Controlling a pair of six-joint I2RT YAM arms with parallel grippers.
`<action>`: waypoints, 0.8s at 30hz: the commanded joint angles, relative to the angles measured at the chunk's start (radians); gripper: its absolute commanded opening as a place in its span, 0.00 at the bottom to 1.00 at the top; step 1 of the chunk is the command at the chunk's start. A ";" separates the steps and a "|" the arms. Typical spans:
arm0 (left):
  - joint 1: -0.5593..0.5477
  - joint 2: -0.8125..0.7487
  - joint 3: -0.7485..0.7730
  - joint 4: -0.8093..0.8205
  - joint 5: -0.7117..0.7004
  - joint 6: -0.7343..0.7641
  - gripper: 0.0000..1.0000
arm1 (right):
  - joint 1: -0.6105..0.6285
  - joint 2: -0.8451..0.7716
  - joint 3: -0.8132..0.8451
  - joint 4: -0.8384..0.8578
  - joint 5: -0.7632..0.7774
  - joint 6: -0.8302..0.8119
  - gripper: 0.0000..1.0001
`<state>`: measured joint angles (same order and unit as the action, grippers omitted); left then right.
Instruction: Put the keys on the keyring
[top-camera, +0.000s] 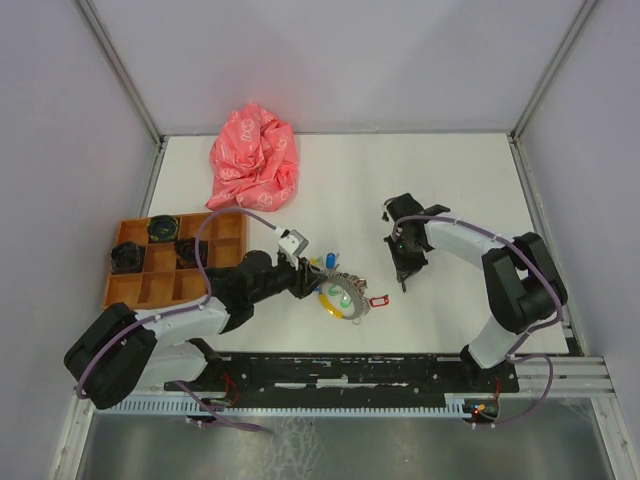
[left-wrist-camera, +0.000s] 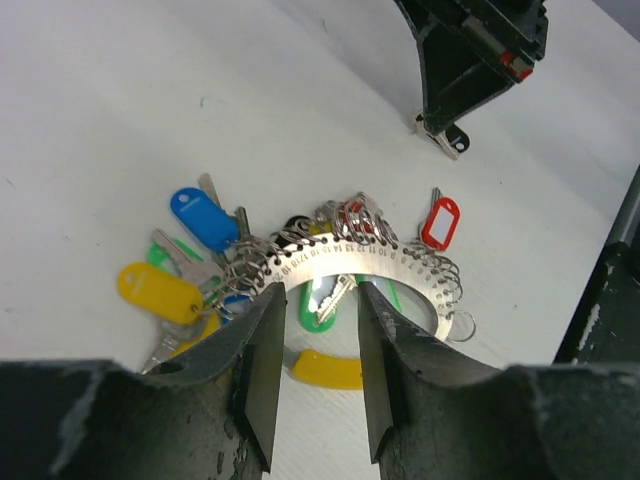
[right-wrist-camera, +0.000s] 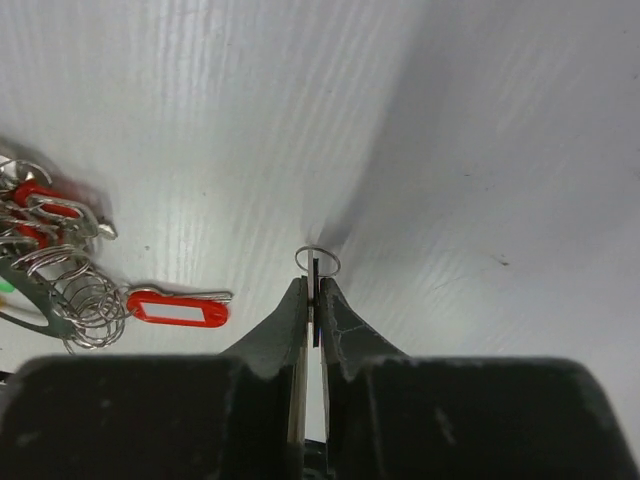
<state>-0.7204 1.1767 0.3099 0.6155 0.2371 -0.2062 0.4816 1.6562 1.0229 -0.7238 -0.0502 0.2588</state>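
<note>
White tabletop (top-camera: 440, 180) bears pink cloth (top-camera: 253, 157), orange tray (top-camera: 160, 290), keys (top-camera: 338, 292); right claw (right-wrist-camera: 313, 292) pinches ring (right-wrist-camera: 318, 262).

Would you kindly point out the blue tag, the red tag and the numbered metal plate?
blue tag (left-wrist-camera: 205, 218): left wrist view, middle of its plastic body.
red tag (left-wrist-camera: 440, 222): left wrist view, its white label window.
numbered metal plate (left-wrist-camera: 400, 268): left wrist view, right part of its arc.

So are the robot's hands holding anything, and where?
The right gripper pinches a small dark flat piece, maybe a key, by its flat sides, with a wire ring poking out past the tips. The left gripper is open and holds nothing.
</note>
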 joint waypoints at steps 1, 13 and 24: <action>-0.042 0.018 0.064 -0.134 -0.003 -0.132 0.42 | -0.033 0.039 0.046 -0.015 -0.013 0.040 0.15; -0.172 0.127 0.168 -0.385 -0.141 -0.238 0.45 | 0.017 -0.143 0.014 -0.013 -0.009 -0.002 0.52; -0.130 0.281 0.240 -0.468 -0.305 -0.225 0.39 | 0.282 -0.298 -0.166 0.179 -0.149 0.101 0.57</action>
<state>-0.8795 1.4170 0.5087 0.1642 0.0021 -0.4110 0.6930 1.3853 0.9302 -0.6456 -0.1432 0.2974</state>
